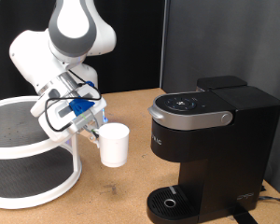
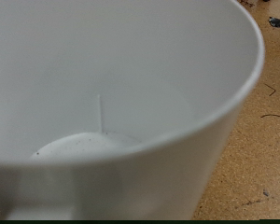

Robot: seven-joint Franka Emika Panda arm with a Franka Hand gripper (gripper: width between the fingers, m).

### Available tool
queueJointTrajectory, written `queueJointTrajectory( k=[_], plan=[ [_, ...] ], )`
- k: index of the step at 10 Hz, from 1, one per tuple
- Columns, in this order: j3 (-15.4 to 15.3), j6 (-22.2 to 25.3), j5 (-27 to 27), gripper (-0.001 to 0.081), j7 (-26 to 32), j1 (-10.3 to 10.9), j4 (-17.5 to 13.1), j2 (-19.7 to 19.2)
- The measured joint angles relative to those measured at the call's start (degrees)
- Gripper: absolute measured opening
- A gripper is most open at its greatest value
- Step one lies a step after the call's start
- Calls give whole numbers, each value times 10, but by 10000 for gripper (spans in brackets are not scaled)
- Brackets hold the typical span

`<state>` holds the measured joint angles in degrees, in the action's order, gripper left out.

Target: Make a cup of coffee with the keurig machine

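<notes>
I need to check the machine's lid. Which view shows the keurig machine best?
The exterior view: the whole keurig machine shows there, lid down. The wrist view shows none of it; the cup fills that picture.

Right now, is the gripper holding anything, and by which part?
The gripper holds the cup in the air, gripped by its handle on the side toward the exterior view's left.

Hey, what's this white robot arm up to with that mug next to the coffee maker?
The white robot arm's gripper is carrying a plain white cylindrical ceramic mug above the wooden table, between a round white two-tier stand at the exterior view's left and the boxy black coffee machine at its right. The machine's round drip tray has nothing on it. The wrist view looks straight into the mug, which appears empty.
</notes>
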<state>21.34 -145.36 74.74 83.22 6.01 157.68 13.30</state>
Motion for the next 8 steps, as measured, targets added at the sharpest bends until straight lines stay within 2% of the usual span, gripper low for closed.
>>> queueJointTrajectory(
  k=[2, 3, 6, 8],
  plan=[
    [0, 2, 7, 73, 1, 1, 4, -4],
    [-5, -9, 28, 73, 10, 5, 4, -13],
    [-25, -35, 104, 73, 56, 18, -13, -56],
    [-40, -43, 131, 73, 65, 24, -29, -87]
  ],
)
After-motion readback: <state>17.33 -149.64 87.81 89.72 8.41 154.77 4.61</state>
